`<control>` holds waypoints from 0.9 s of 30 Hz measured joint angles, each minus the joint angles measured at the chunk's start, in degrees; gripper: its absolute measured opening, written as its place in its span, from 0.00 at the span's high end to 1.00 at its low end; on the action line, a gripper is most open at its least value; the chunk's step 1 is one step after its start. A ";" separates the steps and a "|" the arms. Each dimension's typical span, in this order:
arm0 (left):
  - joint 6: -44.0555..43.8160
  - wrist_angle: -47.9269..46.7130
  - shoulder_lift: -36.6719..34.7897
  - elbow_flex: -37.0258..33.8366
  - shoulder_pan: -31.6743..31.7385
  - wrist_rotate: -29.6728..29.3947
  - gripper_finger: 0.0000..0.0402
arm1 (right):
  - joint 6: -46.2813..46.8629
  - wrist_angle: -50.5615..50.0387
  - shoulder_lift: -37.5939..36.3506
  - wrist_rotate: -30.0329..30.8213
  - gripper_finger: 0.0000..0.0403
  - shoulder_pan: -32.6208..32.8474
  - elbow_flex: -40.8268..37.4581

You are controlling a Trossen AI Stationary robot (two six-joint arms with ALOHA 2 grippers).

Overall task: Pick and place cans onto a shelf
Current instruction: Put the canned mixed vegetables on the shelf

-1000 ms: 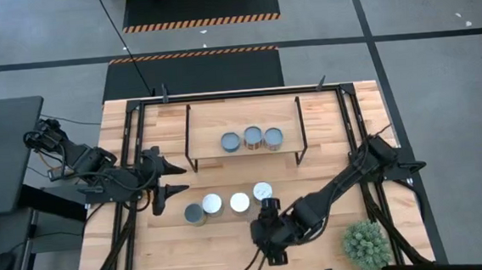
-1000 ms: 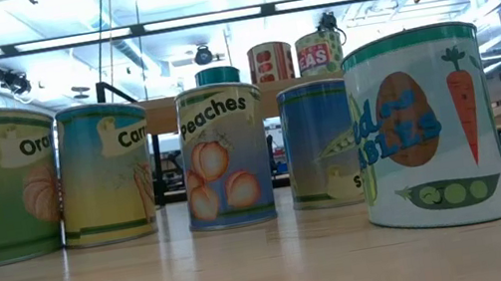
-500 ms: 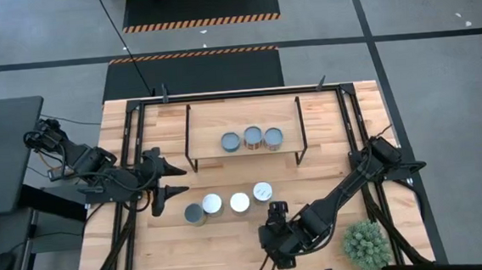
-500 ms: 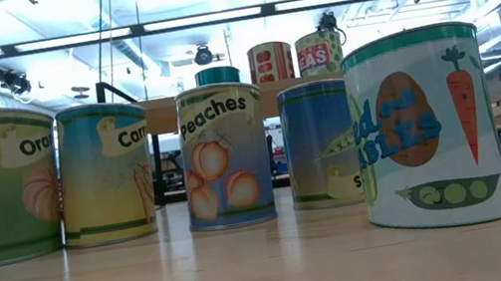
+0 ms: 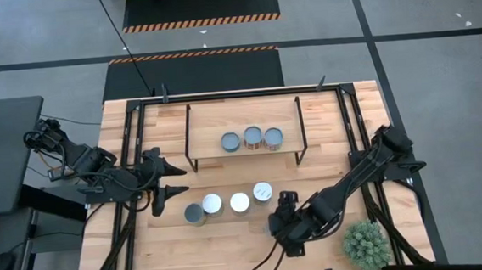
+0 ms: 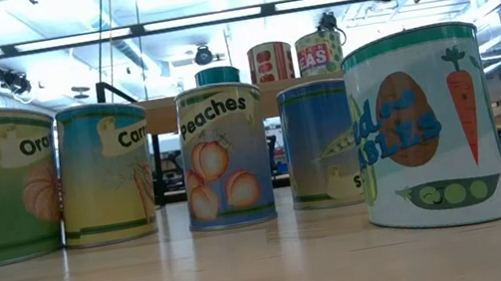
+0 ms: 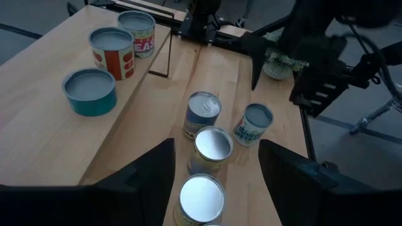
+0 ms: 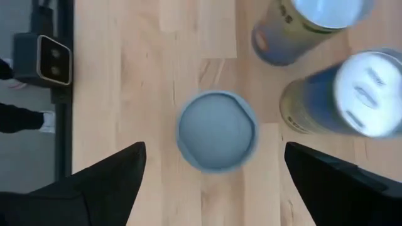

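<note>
Grey floor (image 5: pixel 439 44), hazard-striped black mats (image 5: pixel 200 8), perhaps strip-lit ceiling (image 6: pixel 113 33).

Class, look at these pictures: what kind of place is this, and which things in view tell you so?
Most likely a robotics lab or workshop. Two robot arms are mounted at a wooden table set up with food cans and a small shelf. The grey floor carries hazard-striped mats, and ceiling strip lights run overhead.

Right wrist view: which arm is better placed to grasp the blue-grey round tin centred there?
Right. The open right gripper hangs above that blue-grey round-topped metal tin, fingers either side; the left gripper waits near the light-wood shelf.
</note>
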 joint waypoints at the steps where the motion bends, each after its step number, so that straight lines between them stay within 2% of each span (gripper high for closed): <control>1: 0.00 0.01 0.00 0.00 -0.02 -0.03 0.42 | -0.22 0.42 -1.16 -0.04 0.04 0.02 -0.97; 6: 0.32 -0.04 0.00 0.00 -0.02 -0.30 0.42 | -2.26 2.92 -3.64 -2.95 0.03 -0.60 -3.98; 21: 0.46 0.06 0.09 0.00 0.00 -1.24 0.42 | -16.18 10.63 1.40 -8.13 0.02 -5.86 -4.09; 27: 0.42 0.06 0.04 0.00 0.00 -1.25 0.42 | -18.41 12.55 4.31 -10.83 0.01 -6.45 -4.09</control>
